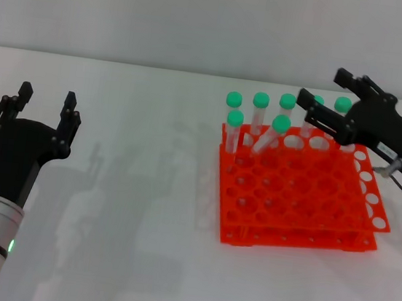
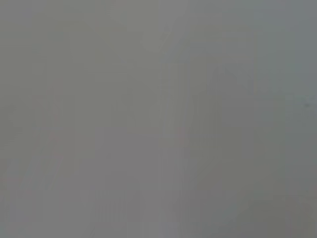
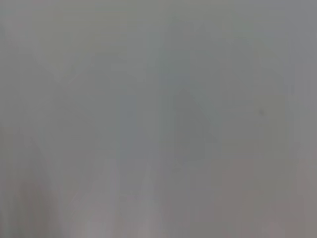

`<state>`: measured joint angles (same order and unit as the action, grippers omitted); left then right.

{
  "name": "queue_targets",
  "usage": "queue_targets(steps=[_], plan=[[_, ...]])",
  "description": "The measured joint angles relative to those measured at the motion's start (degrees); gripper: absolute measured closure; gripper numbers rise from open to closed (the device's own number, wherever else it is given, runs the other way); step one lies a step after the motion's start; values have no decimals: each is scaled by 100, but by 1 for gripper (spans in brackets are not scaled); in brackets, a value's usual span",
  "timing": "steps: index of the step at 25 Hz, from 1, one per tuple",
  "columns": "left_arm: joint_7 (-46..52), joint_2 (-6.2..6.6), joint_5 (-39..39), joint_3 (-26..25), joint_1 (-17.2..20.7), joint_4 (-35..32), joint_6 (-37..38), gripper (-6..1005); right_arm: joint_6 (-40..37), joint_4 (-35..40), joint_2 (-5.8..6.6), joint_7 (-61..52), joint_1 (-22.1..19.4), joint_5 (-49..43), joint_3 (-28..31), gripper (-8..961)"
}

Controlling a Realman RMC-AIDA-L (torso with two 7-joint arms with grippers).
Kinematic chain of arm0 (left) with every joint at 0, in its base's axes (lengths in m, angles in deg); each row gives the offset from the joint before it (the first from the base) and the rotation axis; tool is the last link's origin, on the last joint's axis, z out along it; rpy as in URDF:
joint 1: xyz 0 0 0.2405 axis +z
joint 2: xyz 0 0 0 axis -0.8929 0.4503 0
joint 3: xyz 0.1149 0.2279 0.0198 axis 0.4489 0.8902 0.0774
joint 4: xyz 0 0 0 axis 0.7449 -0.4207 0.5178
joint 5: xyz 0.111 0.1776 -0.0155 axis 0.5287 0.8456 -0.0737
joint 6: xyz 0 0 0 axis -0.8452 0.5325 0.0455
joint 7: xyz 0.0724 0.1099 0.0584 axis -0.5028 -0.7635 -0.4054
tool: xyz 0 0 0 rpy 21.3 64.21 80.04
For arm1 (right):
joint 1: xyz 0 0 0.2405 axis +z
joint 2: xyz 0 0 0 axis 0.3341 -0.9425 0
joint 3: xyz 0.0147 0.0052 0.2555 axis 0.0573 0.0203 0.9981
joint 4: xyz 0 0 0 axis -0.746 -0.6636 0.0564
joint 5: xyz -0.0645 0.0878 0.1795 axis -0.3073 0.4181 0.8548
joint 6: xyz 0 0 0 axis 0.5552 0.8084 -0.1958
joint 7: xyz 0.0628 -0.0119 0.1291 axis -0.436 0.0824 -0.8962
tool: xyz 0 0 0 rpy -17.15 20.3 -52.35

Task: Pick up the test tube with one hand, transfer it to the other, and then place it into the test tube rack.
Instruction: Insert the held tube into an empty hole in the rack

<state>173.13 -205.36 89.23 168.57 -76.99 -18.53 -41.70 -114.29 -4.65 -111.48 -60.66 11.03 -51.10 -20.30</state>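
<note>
You've got a plain white bench (image 1: 136,260) under a pale blank wall (image 1: 166,14), and both wrist views give you nothing but flat grey. Over on your left, the left tool (image 1: 43,110) hangs low above bare bench, fingers spread wide and holding nothing, well apart from everything else. Moving across, the test tube rack (image 1: 293,206) sits flat on the bench, orange-red, most holes vacant. Along its far rows stand green-capped tubes; the front one, the test tube (image 1: 270,135), leans tilted toward the right in its hole, with an upright tube (image 1: 234,129) just beside it. On your right, the right tool (image 1: 333,101) reaches in over the rack's far right corner, its fingers parted and nothing between them, two green caps showing behind its fingers. The leaning tube stands near that tool's lower fingertip, apart from it.
</note>
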Motion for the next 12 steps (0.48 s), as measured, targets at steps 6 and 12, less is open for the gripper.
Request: queue_targets(steps=[6, 12], plan=[[0, 5, 0, 0, -17, 0, 0, 362, -250, 8, 30, 359, -250, -25, 17, 100], [0, -1, -4, -16, -32, 0, 0, 362, -700, -195, -93, 941, -550, 412, 566, 102]])
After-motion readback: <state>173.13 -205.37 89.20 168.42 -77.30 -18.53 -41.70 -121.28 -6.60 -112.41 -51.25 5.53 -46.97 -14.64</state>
